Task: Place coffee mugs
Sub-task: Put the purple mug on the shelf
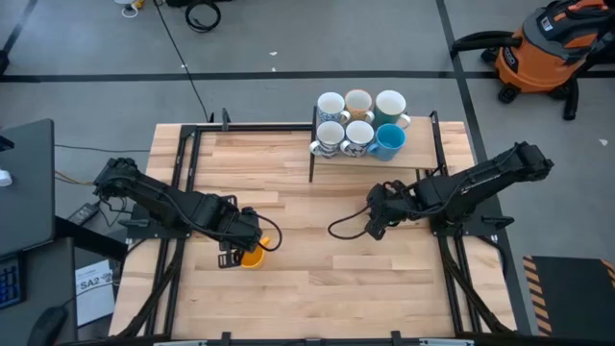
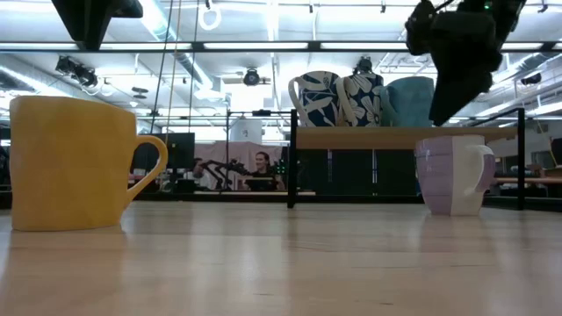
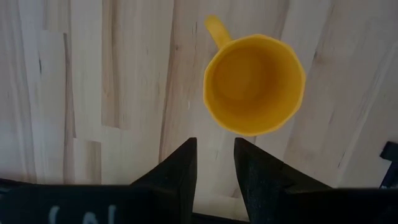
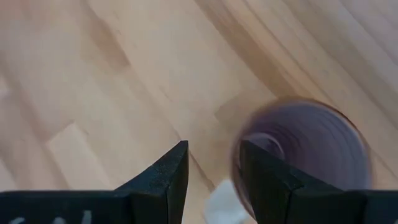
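Observation:
A yellow mug point(image 3: 255, 84) stands upright on its base on the wooden table point(image 1: 307, 279), near the left; the low view shows the yellow mug point(image 2: 75, 162) close up. My left gripper point(image 3: 215, 152) hangs above it, pointing down, open and empty, its fingertips well above the mug's rim. A purple mug point(image 2: 452, 174) stands upright farther right. My right gripper point(image 4: 212, 158) hovers over it on a slant, open, clear of the purple mug point(image 4: 305, 155), as the right gripper point(image 2: 448, 96) in the low view shows.
Several mugs, white, patterned and one blue point(image 1: 389, 141), stand on a raised wooden shelf point(image 2: 404, 137) at the table's far edge. Black frame rails point(image 1: 183, 163) run along both sides. A black cable point(image 1: 344, 231) loops out from the right gripper, above the table. Bare wood lies between the arms.

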Tool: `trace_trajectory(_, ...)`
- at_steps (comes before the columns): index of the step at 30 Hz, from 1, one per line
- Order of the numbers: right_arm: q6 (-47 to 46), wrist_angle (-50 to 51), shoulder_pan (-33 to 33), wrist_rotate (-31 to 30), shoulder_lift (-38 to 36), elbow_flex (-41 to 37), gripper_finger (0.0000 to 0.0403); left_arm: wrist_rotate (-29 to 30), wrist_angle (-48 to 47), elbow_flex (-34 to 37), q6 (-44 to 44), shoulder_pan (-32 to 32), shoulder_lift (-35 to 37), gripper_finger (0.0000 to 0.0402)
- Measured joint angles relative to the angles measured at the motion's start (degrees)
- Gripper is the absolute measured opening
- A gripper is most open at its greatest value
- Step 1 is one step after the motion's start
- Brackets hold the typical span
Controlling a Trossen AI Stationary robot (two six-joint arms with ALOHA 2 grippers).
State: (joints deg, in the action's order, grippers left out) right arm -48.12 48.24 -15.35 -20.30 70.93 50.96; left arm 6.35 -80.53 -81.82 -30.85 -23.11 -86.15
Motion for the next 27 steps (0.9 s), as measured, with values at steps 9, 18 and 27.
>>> trace_trajectory(9, -4.37, 3.89, 0.09, -0.79, 0.33, -0.02, 0.0149, -0.01, 0.19, 0.0, 0.04, 0.0, 0.0, 0.0114)
trace_trajectory(18, -5.45, 3.15, 0.11, -2.79, 2.66, -0.04, 0.0149, -0.02, 0.38, 0.0, 0.04, 0.0, 0.0, 0.0114)
trace_trajectory(27, -5.34, 2.83, 0.22, -2.77, 8.59, -0.04, 0.0149, -0.01, 0.53, 0.0, 0.07, 0.0, 0.0, 0.0114)
